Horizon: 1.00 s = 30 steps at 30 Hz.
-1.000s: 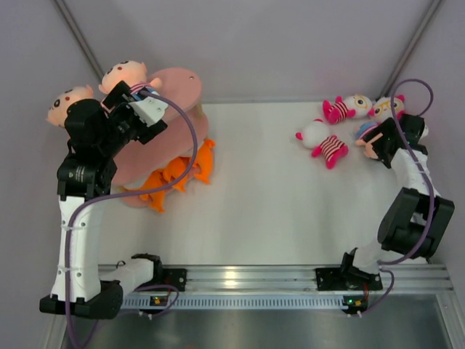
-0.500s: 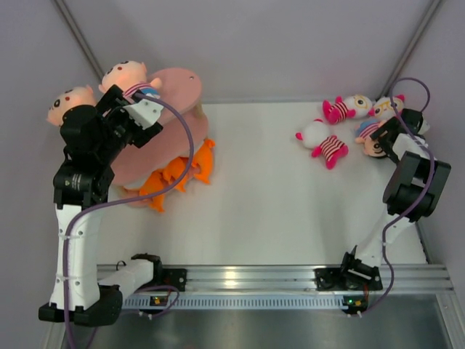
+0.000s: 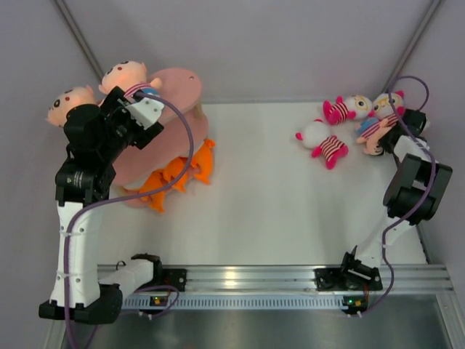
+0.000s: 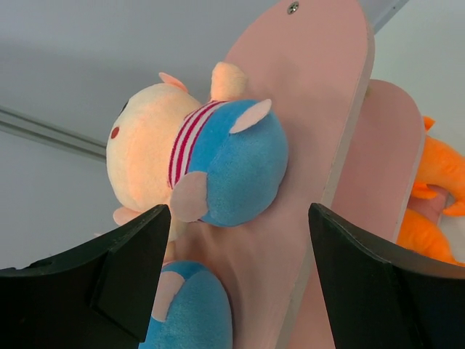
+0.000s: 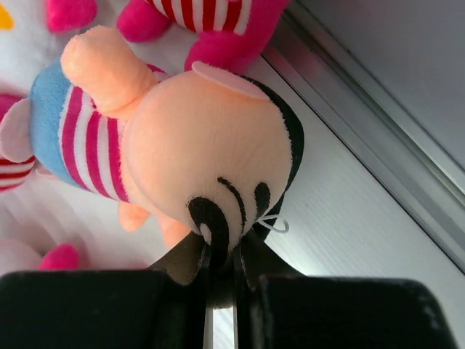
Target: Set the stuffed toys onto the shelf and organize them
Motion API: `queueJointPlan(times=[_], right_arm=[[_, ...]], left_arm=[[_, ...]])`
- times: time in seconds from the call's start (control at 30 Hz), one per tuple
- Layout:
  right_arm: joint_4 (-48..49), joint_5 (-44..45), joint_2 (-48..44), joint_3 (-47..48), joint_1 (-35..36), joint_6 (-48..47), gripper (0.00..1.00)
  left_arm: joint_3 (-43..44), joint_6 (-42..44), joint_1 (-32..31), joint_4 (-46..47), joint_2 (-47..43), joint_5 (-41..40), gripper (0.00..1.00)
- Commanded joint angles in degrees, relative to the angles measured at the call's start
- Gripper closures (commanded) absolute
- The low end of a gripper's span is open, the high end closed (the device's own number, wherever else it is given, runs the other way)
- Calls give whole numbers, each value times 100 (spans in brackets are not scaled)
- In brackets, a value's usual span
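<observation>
Lying on the table [image 3: 261,182] at its far right corner among white pink-limbed dolls [image 3: 323,139], one striped boy doll [image 5: 189,138] has its face pinched by the right claw [image 5: 220,270], fingers pressed together. Two more boy dolls [image 4: 211,156] lie on the top board of the pink shelf [image 4: 323,87] at far left; the left claw [image 4: 238,218] gapes wide short of them. Orange plush animals [image 3: 182,171] sit below.

orange plush [image 3: 205,161] half hidden under shelf [image 3: 182,87]; second doll [image 4: 192,311] cropped below.
</observation>
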Motion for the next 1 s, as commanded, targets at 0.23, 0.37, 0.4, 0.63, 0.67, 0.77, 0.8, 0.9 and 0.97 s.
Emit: queueJointPlan(times=[0.23, 0.37, 0.4, 0.63, 0.67, 0.77, 0.8, 0.9, 0.97], right_arm=[[-660, 617, -3377, 14, 642, -837, 100], [-1407, -950, -3766, 426, 1668, -1408, 100], [-1618, -1357, -3722, 549, 1828, -1479, 100], [-3789, -3074, -3063, 1578, 3928, -2673, 100], [-3991, -3301, -2871, 1631, 4296, -2832, 100], [-4589, -3278, -2511, 1719, 5025, -3035, 100], [-4782, -3190, -2396, 1754, 5238, -3088, 100], [-4933, -3136, -1904, 1913, 6029, -3115, 100], [-4837, -3276, -1605, 2009, 6424, -3027, 100]], left_arm=[[895, -1316, 22, 116, 68, 1084, 20], [730, -1415, 22, 116, -142, 1708, 20], [589, -1345, 22, 116, -230, 1813, 20], [-764, -669, -13, -305, -784, 2016, 23], [-861, -432, -83, -576, -802, 1990, 23], [-1222, 121, -476, -1095, -854, 1658, 21], [-1336, 263, -670, -1219, -881, 1473, 20], [-1810, 659, -1759, -1580, -977, 708, 17], [-2057, 870, -2478, -1808, -986, 593, 11]])
